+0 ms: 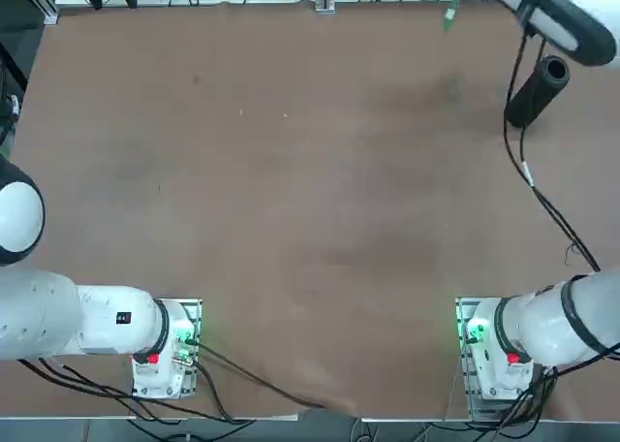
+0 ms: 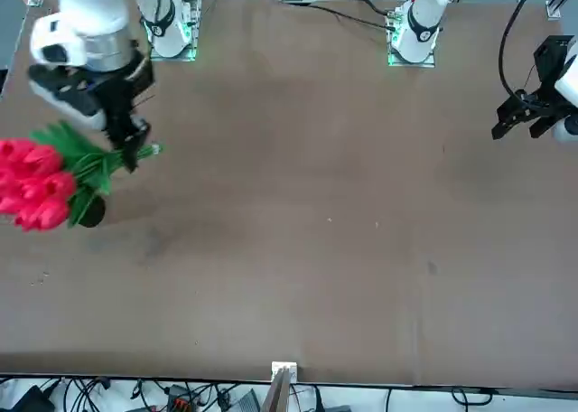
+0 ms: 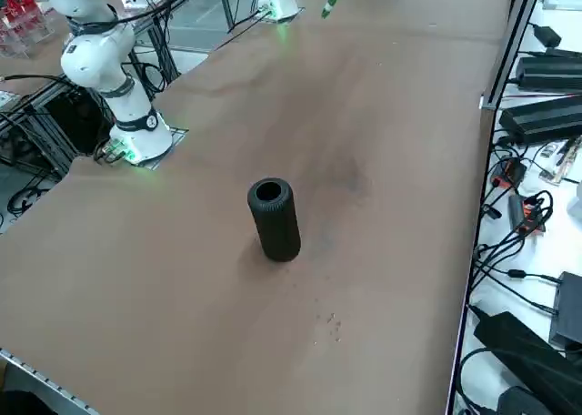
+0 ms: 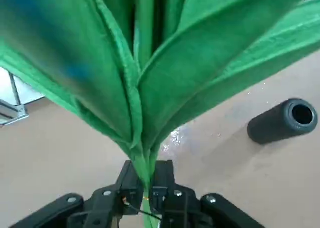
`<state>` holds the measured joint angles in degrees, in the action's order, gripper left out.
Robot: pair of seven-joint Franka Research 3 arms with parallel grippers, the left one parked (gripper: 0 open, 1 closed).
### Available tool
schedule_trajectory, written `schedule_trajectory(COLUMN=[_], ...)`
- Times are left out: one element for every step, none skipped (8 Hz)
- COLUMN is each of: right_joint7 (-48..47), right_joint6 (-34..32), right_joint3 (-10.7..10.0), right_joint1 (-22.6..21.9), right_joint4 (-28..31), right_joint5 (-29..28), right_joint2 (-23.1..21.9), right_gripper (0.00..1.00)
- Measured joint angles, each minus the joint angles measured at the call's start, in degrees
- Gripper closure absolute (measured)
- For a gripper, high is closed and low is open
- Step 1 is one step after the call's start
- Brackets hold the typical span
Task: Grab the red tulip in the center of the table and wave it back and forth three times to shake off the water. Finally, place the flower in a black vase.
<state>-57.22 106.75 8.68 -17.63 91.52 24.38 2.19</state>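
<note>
Two black fingers of the right gripper (image 4: 146, 190) pinch the thin green stem of the red tulip (image 2: 41, 184), held aloft over the brown table (image 2: 298, 231) beside the upright matte black cylindrical vase (image 3: 274, 217).

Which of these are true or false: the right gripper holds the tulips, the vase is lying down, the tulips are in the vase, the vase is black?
1. The right gripper is shut on the tulips' stem: true.
2. The vase lies on its side: false, it stands upright on the table.
3. The tulips sit in the vase: false, they hang in the air, held sideways.
4. The vase is black: true.
</note>
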Motion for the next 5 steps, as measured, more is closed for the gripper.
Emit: schedule_trajectory(right_joint7=[0.3,2.9,8.6,16.0,23.7], right_joint6=[-0.4,-0.1,1.6,4.1,6.8], right_joint3=[-1.0,-2.8,-5.3,-8.2,-10.8], right_joint1=[0.5,2.1,4.8,8.3,12.6], right_joint4=[0.0,0.0,0.0,0.0,0.1], right_joint5=[0.7,1.2,1.2,1.0,-0.2], right_joint2=[-0.1,-0.3,-0.4,-0.3,-0.1], right_gripper=[0.89,0.89,0.89,0.89,0.89])
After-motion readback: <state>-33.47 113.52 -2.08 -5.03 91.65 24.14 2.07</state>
